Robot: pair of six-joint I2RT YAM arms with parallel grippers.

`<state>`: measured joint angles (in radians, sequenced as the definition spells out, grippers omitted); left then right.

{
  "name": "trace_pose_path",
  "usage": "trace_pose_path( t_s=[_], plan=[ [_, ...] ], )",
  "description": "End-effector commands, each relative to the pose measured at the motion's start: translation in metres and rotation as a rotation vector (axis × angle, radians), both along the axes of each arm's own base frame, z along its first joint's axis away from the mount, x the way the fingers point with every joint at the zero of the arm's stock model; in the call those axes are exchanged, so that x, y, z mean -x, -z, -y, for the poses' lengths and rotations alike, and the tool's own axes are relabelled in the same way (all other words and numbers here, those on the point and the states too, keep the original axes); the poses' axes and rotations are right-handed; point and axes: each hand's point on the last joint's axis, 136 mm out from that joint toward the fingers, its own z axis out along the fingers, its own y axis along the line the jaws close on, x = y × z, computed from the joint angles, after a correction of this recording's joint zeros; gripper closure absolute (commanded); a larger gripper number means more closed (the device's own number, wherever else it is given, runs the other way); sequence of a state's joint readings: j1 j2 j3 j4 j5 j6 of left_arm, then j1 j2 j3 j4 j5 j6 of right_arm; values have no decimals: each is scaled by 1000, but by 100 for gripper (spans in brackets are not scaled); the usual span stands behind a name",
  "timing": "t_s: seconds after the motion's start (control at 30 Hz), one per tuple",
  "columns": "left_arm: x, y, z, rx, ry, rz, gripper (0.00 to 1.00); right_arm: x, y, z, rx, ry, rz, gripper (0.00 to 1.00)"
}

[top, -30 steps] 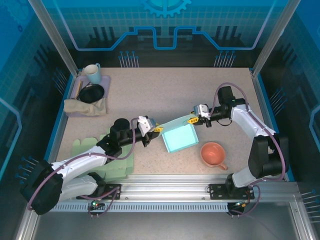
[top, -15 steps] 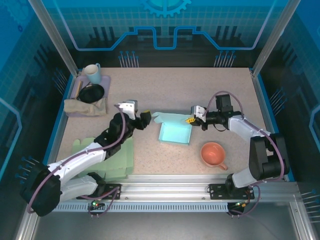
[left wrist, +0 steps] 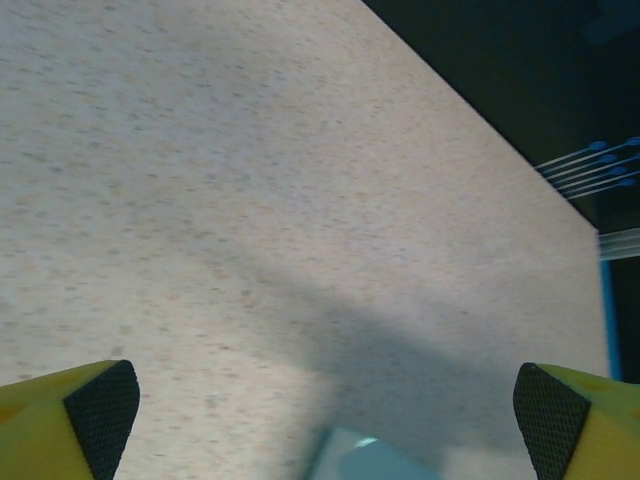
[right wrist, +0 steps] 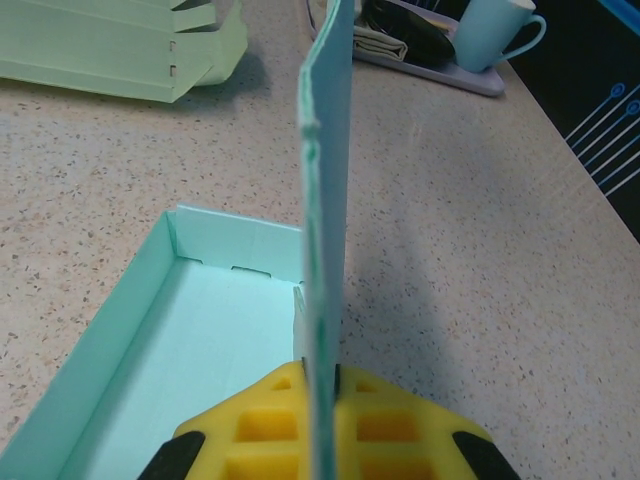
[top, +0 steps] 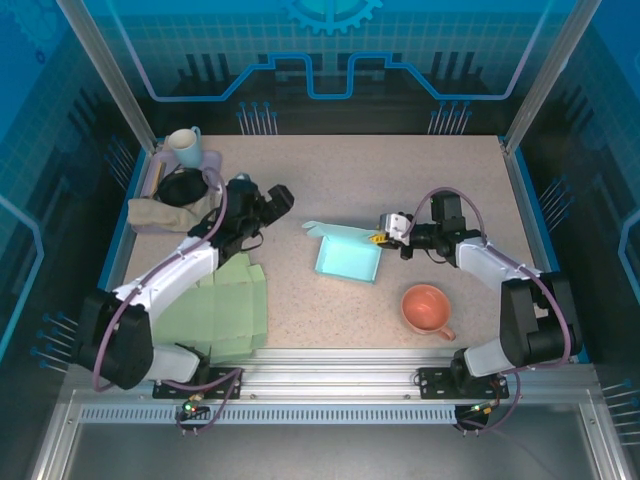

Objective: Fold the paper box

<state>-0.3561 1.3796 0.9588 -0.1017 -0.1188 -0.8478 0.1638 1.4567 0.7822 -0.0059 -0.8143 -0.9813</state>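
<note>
- The light blue paper box [top: 348, 262] sits near the middle of the worktop [top: 330, 170], an open shallow tray with 1 flap [right wrist: 325, 200] standing upright on its back side.
- The right gripper [top: 380, 239] is closed on that flap, its yellow fingers [right wrist: 385, 400] pinching the flap's right end.
- The left gripper [top: 280, 198] hangs toward the far left part of the worktop, well apart from the box, with its fingers [left wrist: 100, 405] spread wide and nothing between them.
- A pink cup [top: 426, 307] stands near the right of the front edge.
- Flat green cardboard [top: 220, 310] lies by the front left corner.
</note>
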Motion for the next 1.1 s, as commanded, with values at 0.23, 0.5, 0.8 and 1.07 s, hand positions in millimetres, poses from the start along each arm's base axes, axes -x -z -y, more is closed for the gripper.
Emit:
trace_pose_path(
  t_s=[0.23, 0.5, 0.8, 1.07],
  plan=[
    [17, 32, 64, 165, 91, -232, 2, 3, -5, -7, 9, -32, 71, 98],
    [17, 32, 104, 131, 179, -228, 20, 6, 2, -11, 28, -53, 85, 97],
    [23, 29, 124, 154, 206, -230, 26, -6, 13, -9, 65, -3, 74, 98],
    [34, 23, 145, 172, 236, -223, 30, 1, 28, -15, 131, -40, 67, 96]
  ],
)
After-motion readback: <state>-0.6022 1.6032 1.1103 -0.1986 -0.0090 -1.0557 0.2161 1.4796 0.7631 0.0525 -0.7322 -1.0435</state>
